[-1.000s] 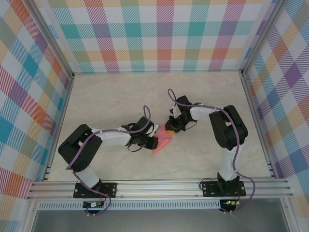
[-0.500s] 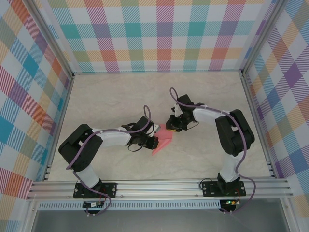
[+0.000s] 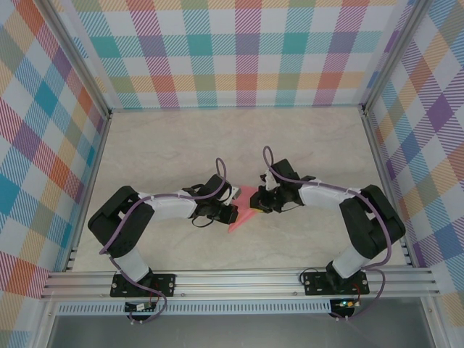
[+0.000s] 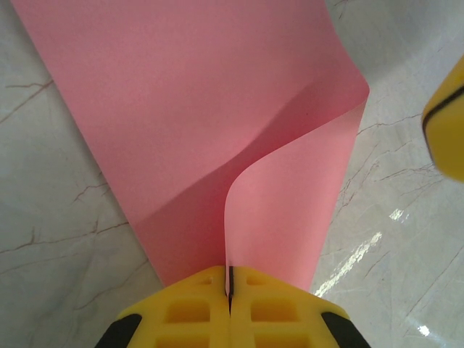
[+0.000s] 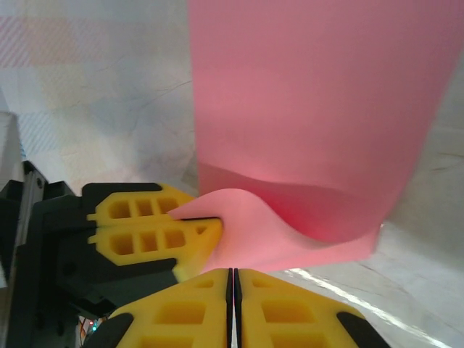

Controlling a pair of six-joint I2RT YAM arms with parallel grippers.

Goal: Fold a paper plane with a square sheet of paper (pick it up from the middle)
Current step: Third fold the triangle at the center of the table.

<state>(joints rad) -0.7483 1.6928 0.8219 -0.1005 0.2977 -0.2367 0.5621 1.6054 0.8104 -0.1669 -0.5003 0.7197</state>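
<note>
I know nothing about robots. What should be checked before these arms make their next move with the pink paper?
1. Left fingers clamped on the paper: ok.
2. Right fingers closed: no; slightly open.
3. Paper pinched between the right fingers: no; its edge meets their tips.
4. Paper untorn: ok where visible.
5. Paper flat enough for creasing: not ok; it bends in a loose curl.

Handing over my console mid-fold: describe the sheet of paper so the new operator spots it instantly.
On the marble-look tabletop, look to the middle, where the left gripper and right gripper nearly meet. The left one pinches a thin salmon-pink sheet of paper, one edge curled up. It is the one pink thing among yellow fingers and black-and-white arms.
</note>
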